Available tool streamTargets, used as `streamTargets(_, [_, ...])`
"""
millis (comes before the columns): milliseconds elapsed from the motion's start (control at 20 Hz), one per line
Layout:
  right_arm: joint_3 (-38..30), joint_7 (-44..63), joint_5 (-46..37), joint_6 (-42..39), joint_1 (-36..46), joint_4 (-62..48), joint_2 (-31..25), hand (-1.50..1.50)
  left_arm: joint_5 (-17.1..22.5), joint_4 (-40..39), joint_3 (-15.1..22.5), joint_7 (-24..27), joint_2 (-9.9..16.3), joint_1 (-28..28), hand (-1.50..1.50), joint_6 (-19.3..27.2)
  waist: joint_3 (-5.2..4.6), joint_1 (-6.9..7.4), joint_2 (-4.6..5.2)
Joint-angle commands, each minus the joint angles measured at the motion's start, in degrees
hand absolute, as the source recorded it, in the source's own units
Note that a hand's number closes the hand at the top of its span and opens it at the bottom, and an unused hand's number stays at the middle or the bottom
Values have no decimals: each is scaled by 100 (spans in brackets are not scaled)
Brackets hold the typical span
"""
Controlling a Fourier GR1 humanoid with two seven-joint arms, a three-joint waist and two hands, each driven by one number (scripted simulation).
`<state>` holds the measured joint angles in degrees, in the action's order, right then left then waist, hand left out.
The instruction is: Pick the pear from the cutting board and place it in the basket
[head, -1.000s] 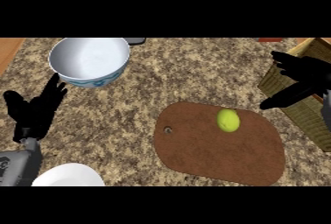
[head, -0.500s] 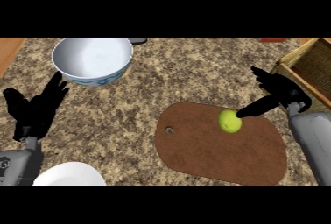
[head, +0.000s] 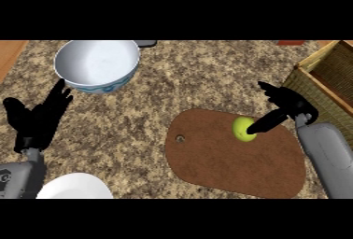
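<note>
Your pear sits on the cutting board, toward its upper right. Your right robot hand is open, one outstretched finger touching the pear, grasping nothing. The basket stands just beyond. Your left robot hand rests open over the worktop, below a bowl.

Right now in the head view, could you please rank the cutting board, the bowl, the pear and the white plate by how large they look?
1. Cutting board, the largest.
2. Bowl.
3. White plate, cut off by the lower edge, so its rank against the bowl is unsure.
4. Pear, the smallest.
</note>
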<state>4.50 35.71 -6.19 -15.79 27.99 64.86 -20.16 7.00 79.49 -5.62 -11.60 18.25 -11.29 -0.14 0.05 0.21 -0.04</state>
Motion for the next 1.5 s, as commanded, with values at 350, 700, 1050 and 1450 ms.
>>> streamTargets(350, [-256,-362,-139,-100,-722,636,392,-150,-254,201,-31,73,-301,256,0,-43,-5,-15,-3])
streamTargets(700, [-414,108,-90,-521,-832,1215,438,-150,-157,225,-366,-184,-55,85,0,-411,-5,-17,-2])
streamTargets(1050, [-220,-259,-830,-349,-551,357,568,-150,-169,137,-453,-305,-57,-210,0,-460,-5,-6,5])
streamTargets(1450, [188,-626,-1321,-642,-501,119,681,150,-384,178,-280,-182,-376,88,0,-334,-4,12,7])
